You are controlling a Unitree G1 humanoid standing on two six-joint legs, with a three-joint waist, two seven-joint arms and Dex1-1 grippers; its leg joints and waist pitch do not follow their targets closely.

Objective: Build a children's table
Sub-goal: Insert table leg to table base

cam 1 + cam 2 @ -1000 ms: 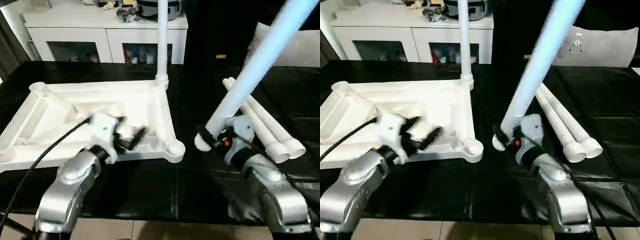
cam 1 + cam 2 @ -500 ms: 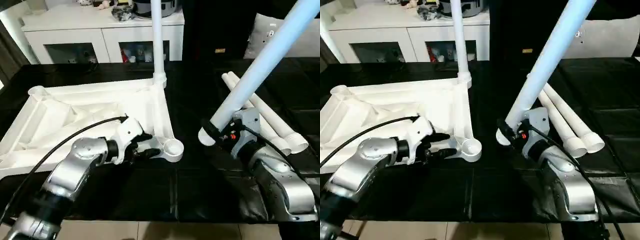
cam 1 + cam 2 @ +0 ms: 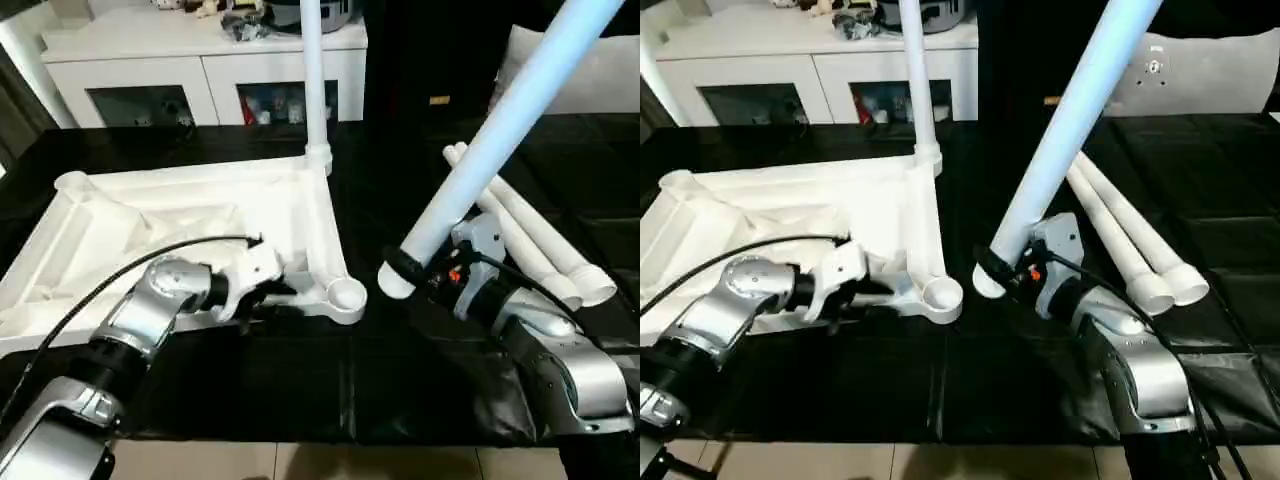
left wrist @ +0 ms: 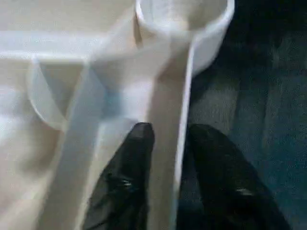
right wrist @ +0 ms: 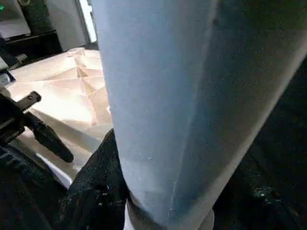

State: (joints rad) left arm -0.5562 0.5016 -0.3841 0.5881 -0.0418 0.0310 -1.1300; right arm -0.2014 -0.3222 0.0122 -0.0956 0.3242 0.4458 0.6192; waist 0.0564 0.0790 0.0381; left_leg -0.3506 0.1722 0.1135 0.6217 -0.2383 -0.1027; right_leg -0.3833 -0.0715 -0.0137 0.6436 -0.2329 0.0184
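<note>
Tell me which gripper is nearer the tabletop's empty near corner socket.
Left. The left gripper straddles the tabletop rim right beside that socket; the right gripper holds a leg further right.

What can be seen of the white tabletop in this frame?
The tabletop is a white plastic rectangle lying upside down on the black surface, its raised rim and slanted ribs facing up. Round sockets sit at its corners. One white leg stands upright in the far corner socket; the near corner socket is empty. The left tool straddles the near rim beside that empty socket, one black finger on each side of the rim.
</note>
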